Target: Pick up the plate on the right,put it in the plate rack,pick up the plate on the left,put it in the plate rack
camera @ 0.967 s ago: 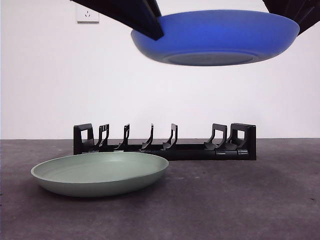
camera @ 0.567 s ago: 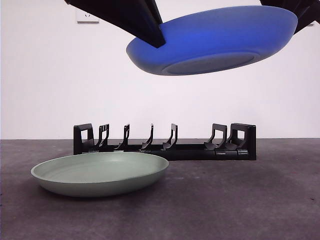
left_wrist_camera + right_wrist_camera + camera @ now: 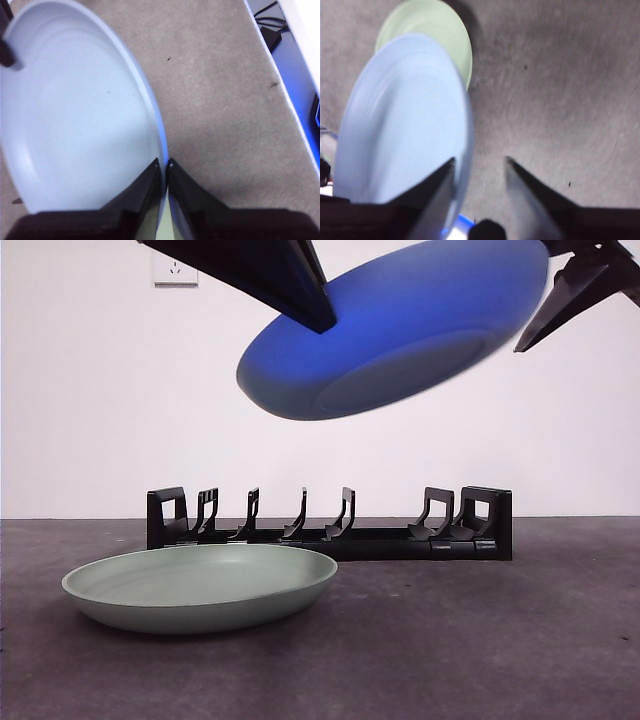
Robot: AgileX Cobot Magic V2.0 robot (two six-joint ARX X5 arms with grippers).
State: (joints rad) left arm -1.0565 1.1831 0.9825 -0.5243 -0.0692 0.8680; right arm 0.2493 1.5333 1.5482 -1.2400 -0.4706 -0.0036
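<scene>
1. Since the earlier frames the blue plate [image 3: 400, 330] has tipped from nearly level to a steep slant. Its right side has risen toward the upper right of the front view, and its left side now hangs lowest at upper centre. The right gripper [image 3: 545, 315] has let go of the rim; the green plate [image 3: 200, 585] and plate rack [image 3: 330, 525] have not shifted.

2. Left gripper [image 3: 163, 167]: jaws clenched on the blue plate's rim [image 3: 161, 150], with only the thin edge between the tips. I judge this single pinch now carries the whole plate.

3. Right gripper [image 3: 480, 167]: jaws released, partly open. In the right wrist view the plate edge [image 3: 465, 130] lies between the jaws, close to one jaw. I cannot tell whether that jaw touches it; the frame is blurred.

4. Reason for the hold, as I read it: the rack's prongs stand upright, so the plate must go in on edge. The tilt looks like the turn toward vertical, and freeing one side lets it swing.

5. Positions: blue plate high in the air, above the right half of the rack and well clear of it. Green plate flat on the tabletop [image 3: 480, 640], lower left of the front view, in front of the rack's left end. No plate stands in the rack yet.

6. Risk: a one-point rim pinch on a slanted plate may slip.
</scene>
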